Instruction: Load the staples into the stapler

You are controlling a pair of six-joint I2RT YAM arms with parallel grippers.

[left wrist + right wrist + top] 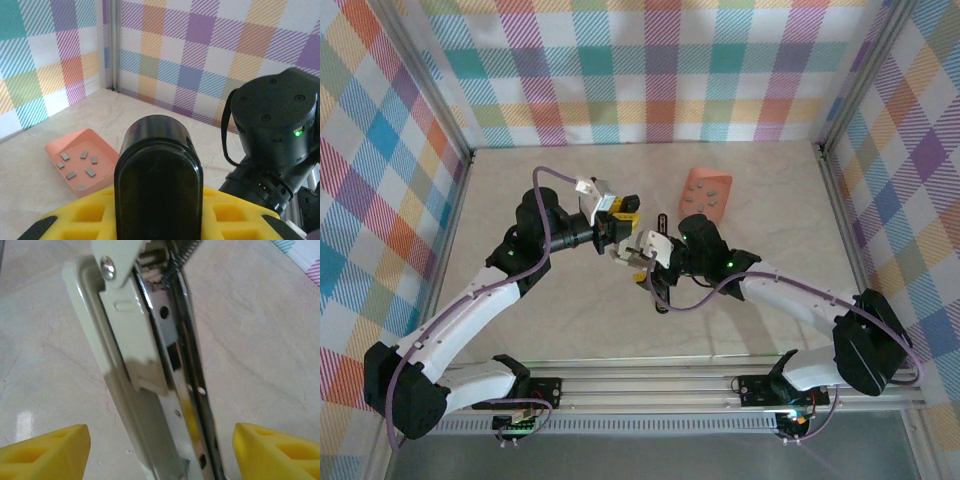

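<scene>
The stapler (pixel 648 243) hangs above the table's middle, between both arms. My left gripper (pixel 617 222) is shut on its black rounded end (pixel 159 175), with the yellow fingers (pixel 80 217) pressed against both sides. In the right wrist view the stapler's top is swung open, and the bare metal magazine channel (pixel 170 390) and white cover (pixel 127 335) run between my right gripper's (pixel 160 450) yellow fingertips (pixel 45 445). Those stand wide apart and touch nothing. Several grey staples (pixel 90 171) lie in a pink tray (pixel 705 193) behind the right gripper (pixel 638 250).
Plaid walls close in the table on the left, back and right. The right arm's black wrist (pixel 275 140) sits close in front of the left gripper. Bare tabletop (pixel 550 320) lies on the near side, between the arms.
</scene>
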